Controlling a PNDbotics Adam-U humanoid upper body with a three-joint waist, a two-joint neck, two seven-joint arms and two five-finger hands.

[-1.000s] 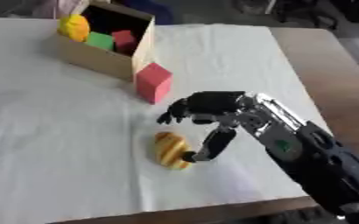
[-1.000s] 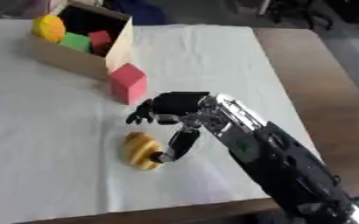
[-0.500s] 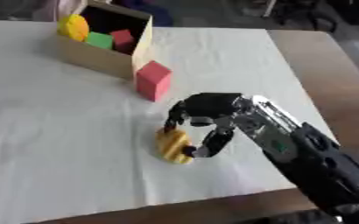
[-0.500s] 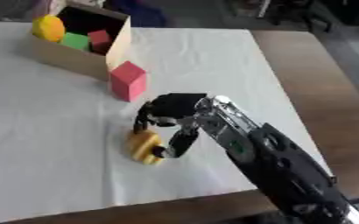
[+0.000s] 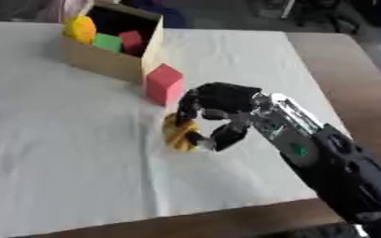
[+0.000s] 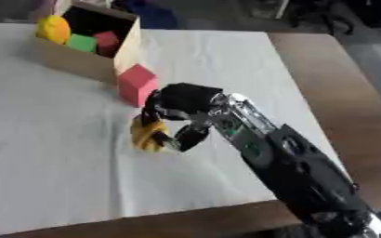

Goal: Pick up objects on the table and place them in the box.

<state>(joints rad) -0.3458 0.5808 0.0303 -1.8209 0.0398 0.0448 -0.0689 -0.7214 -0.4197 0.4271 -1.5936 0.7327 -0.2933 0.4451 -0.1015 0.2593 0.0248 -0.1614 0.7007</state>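
A yellow rounded object (image 5: 177, 132) with darker bands is held just above the white cloth near the middle. My right hand (image 5: 220, 102) reaches in from the lower right and has its fingers and thumb curled round that object. A red cube (image 5: 164, 83) stands on the cloth just behind the hand, by the near right corner of the cardboard box (image 5: 104, 62). The box at the back left holds a yellow ball (image 5: 80, 29), a green block (image 5: 108, 42) and a red block (image 5: 131, 38). My left hand shows in neither view.
The white cloth (image 5: 63, 139) covers most of the table. Bare brown tabletop (image 5: 340, 65) shows along the right side and front edge. Dark shapes stand beyond the far edge.
My right hand has curled its fingers round the yellow object and lifted it a little. The whole picture has shifted a little, so the camera moved.
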